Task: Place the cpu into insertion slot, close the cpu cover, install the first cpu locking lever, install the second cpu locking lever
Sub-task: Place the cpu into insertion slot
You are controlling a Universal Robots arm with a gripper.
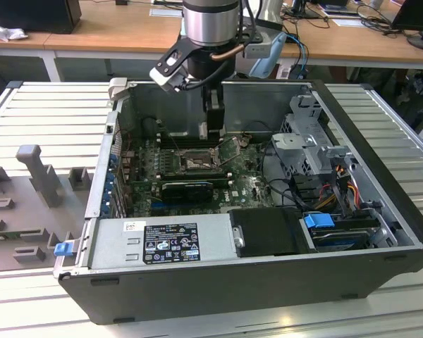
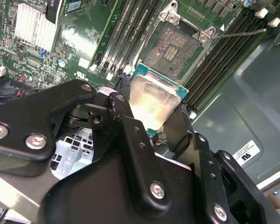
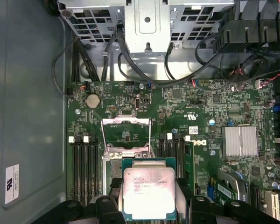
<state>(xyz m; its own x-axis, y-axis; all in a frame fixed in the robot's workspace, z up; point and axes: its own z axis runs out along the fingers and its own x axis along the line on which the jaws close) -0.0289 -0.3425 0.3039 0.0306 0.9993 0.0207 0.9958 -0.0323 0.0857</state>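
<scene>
Big black metal computer case (image 1: pixel 381 232) lies open on its side, with a green circuit board (image 1: pixel 247 186) flat on its floor. The silver-and-black robot arm (image 1: pixel 210 21) comes down into the case from the far side.

The black two-finger gripper (image 1: pixel 213 132) hangs over the far part of the board. In both wrist views the gripper (image 2: pixel 151 105) (image 3: pixel 148 198) is closed to about chip width. Its pads clamp two opposite edges of the cpu (image 3: pixel 148 192), a small flat square chip with a dull silver-grey metal top and a thin green rim. The cpu (image 2: pixel 151 100) is up in the air, clear of the board and not seated.

Key relation: the insertion slot (image 3: pixel 126 137), a small square black socket with a dark pin field ringed by silver metal, lies just beside the chip on its near side. In the exterior view the insertion slot (image 1: pixel 196 162) sits below the gripper, toward the near side and slightly to the exterior view's left. Chip and socket do not overlap yet.

The chip's edges look roughly square to the socket's edges, judging from the first wrist view. The pin field (image 2: pixel 172 46) is bare, with nothing lying over it. Long black memory slots (image 3: pixel 84 163) flank the socket. A thin silver wire lever (image 2: pixel 242 32) sticks out from one socket corner, unlatched by the look of it.
</scene>
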